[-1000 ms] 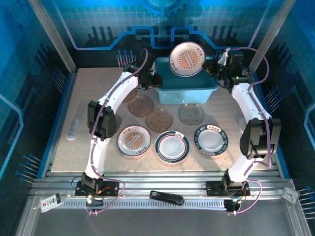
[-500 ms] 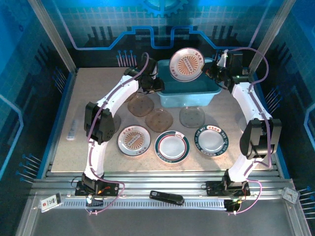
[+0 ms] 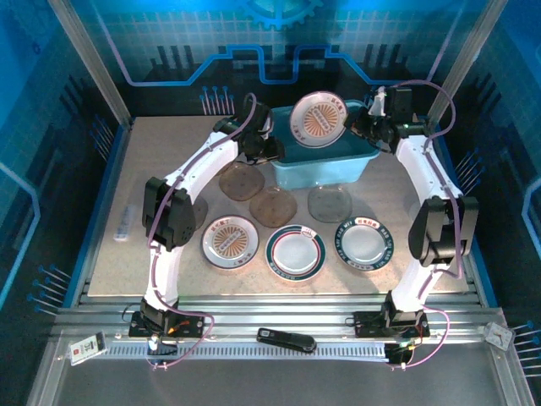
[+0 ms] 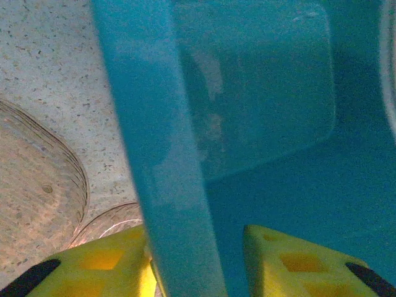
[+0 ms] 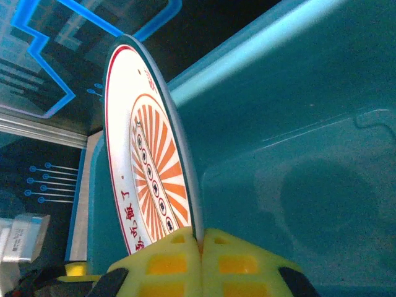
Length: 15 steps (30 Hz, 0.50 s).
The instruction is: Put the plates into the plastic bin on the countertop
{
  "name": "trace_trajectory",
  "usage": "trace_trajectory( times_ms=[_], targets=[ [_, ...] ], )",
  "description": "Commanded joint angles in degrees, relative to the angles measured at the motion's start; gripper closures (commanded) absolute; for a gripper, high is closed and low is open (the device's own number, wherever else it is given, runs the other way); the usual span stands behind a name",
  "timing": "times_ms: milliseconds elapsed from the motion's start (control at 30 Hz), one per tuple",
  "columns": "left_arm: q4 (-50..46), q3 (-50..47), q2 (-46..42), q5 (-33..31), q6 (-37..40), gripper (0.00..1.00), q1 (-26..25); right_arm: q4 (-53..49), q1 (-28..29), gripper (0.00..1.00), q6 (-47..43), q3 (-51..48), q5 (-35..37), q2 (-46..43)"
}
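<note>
The teal plastic bin (image 3: 321, 167) stands at the back of the beige countertop (image 3: 161, 169). My right gripper (image 3: 355, 124) is shut on the rim of a round white plate with a red edge and orange sunburst (image 3: 319, 117), held on edge over the bin; the wrist view shows this plate (image 5: 148, 161) pinched in the gripper (image 5: 201, 238) above the bin's floor (image 5: 297, 154). My left gripper (image 3: 275, 150) is open astride the bin's left rim (image 4: 154, 124), one finger outside, one inside with a gap. Three smoky-brown plates (image 3: 242, 180) and three round white ones (image 3: 296, 252) lie in front of the bin.
A white remote-like object (image 3: 124, 223) lies near the countertop's left edge. A black handset (image 3: 286, 339) rests on the front rail. Blue enclosure walls stand close behind the bin. A brown plate (image 4: 37, 204) lies just left of the bin.
My left gripper has slid toward the front along the bin's left rim and its jaws have widened a little. The right gripper has tipped and lowered the plate slightly toward the bin.
</note>
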Motion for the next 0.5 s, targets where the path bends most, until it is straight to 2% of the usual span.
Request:
trace_trajectory(
  times_ms=[0,200,467],
  targets=[
    [-1.7,1.5,-2.5,1.7,1.3,0.56,-0.8,-1.0,1.5,1.00,-2.0,4.2,-2.5,2.0],
    [-0.8,1.4,-4.0,0.1,3.4,0.43,-0.7,-2.6,2.3,1.00,-3.5,7.5,-3.5,5.4],
    [-0.2,1.8,-5.3,-1.2,5.2,0.36,0.1,-5.9,3.1,1.00,-6.4,10.7,-5.2,8.9]
  ],
)
